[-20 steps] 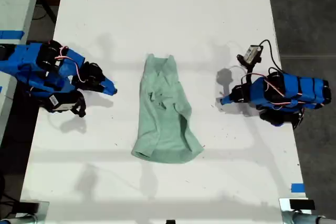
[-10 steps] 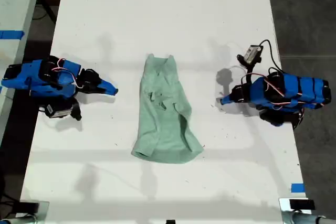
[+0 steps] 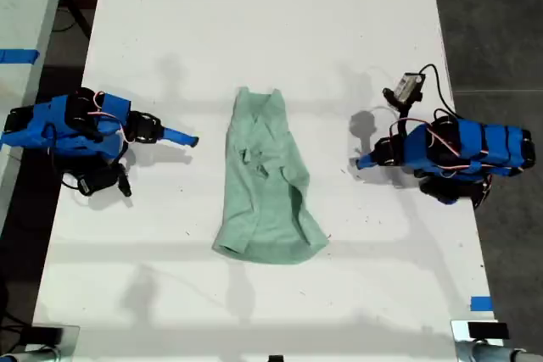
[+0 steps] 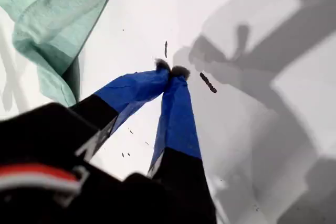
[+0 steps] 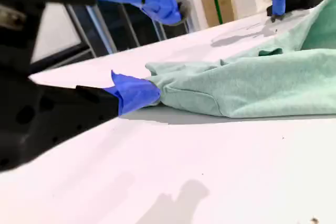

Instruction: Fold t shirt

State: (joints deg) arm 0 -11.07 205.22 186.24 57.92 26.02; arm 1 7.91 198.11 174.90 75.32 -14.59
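The pale mint-green t shirt (image 3: 267,184) lies wrinkled and partly folded into a long strip at the middle of the white table (image 3: 254,23). My first gripper (image 3: 361,161) is at the exterior view's right, shut and empty, its tips on the table beside the t shirt (image 4: 52,19) and apart from it; in its own wrist view the first gripper (image 4: 170,70) has both tips together. My second gripper (image 3: 192,139) reaches in low from the exterior view's left. In its wrist view the second gripper (image 5: 167,51) is open, with the t shirt (image 5: 252,82) just past its lower finger.
A strip of blue tape (image 3: 481,303) marks the table's edge at the exterior view's lower right. A second table with blue tape (image 3: 17,57) stands at that view's left edge. Dark floor (image 3: 492,23) borders the table on that view's right. A cardboard box (image 5: 218,1) stands far behind.
The second arm has dropped lower and stretched toward the t shirt, its gripper shifting slightly rightward in the exterior view. The first arm and the t shirt have not moved.
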